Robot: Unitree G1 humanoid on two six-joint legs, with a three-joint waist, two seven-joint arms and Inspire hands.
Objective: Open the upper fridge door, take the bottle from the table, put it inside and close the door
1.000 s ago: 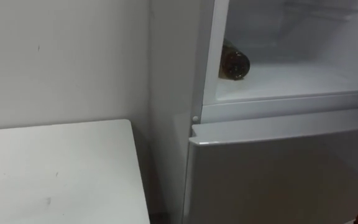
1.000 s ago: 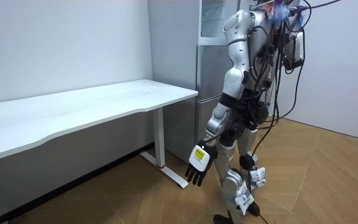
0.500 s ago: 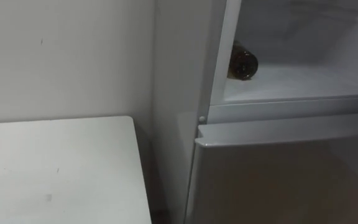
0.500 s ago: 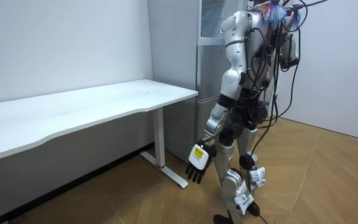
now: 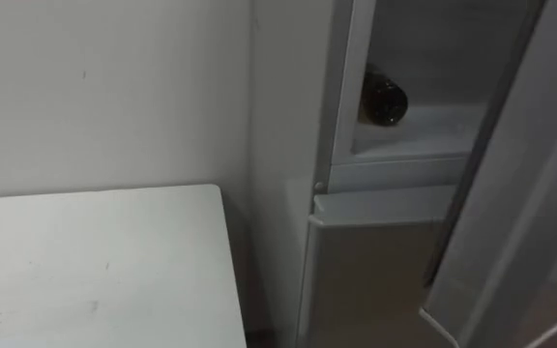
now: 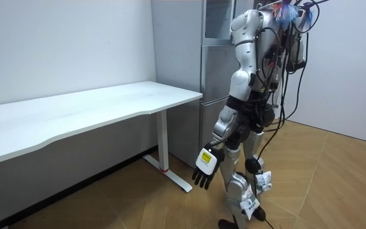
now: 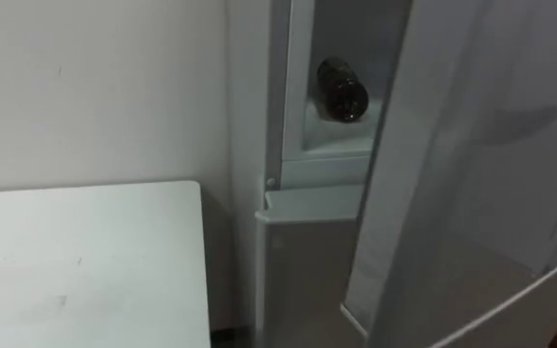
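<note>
A dark bottle (image 5: 385, 99) lies on its side on the white shelf (image 5: 409, 130) of the upper fridge compartment, its round end facing me. It sits at the compartment's left, close to the side wall. The grey upper door (image 5: 520, 193) stands partly swung across the opening and hides the compartment's right part. In the room view I stand right in front of the fridge (image 6: 216, 70). My left hand (image 6: 206, 166) hangs open beside my thigh, holding nothing.
The lower fridge door (image 5: 366, 261) is closed. A white table (image 5: 95, 271) stands to the left of the fridge against the wall, with a narrow gap between them. Wooden floor lies behind me in the room view.
The upper fridge door has swung in from the right and now covers most of the opening. The bottle has stayed where it lay. The picture has shifted a little.
</note>
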